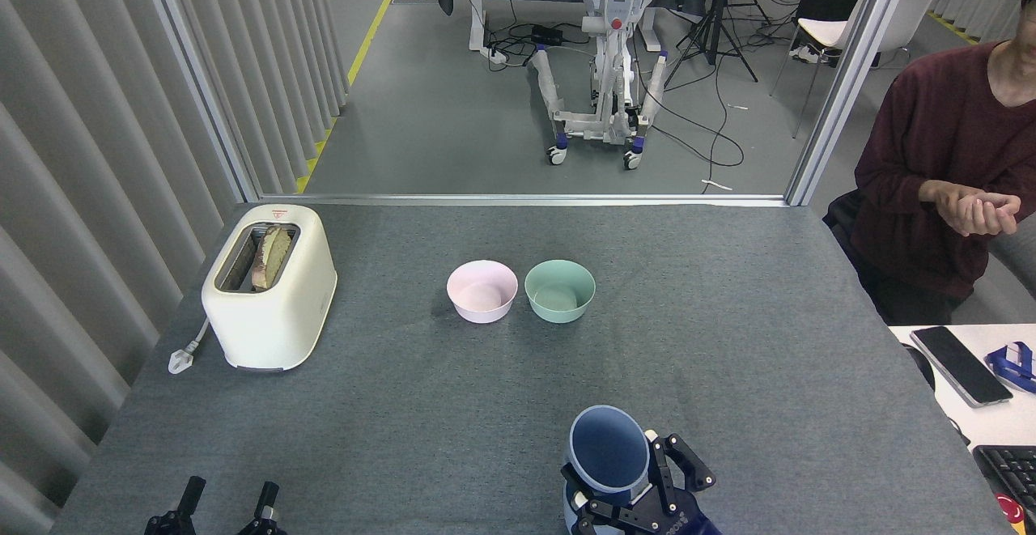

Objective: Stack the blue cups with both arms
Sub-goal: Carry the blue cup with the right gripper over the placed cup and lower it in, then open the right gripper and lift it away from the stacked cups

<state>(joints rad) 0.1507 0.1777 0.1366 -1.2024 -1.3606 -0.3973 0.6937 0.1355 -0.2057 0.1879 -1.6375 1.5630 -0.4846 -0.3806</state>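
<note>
The right pincer [627, 496] is clamped around a blue cup [609, 447], fingers [665, 470] against its wall, holding it tilted at the near edge of the tabletop [421, 405]. A sliver of the second cup [570, 511] shows directly beneath it. The left pincer [225, 507] shows only two fingertips standing apart, gripping nothing, well to the left.

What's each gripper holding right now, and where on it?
Right gripper holds a blue cup by its side wall below the rim, fingers around it. Left gripper is open and holds nothing.
</note>
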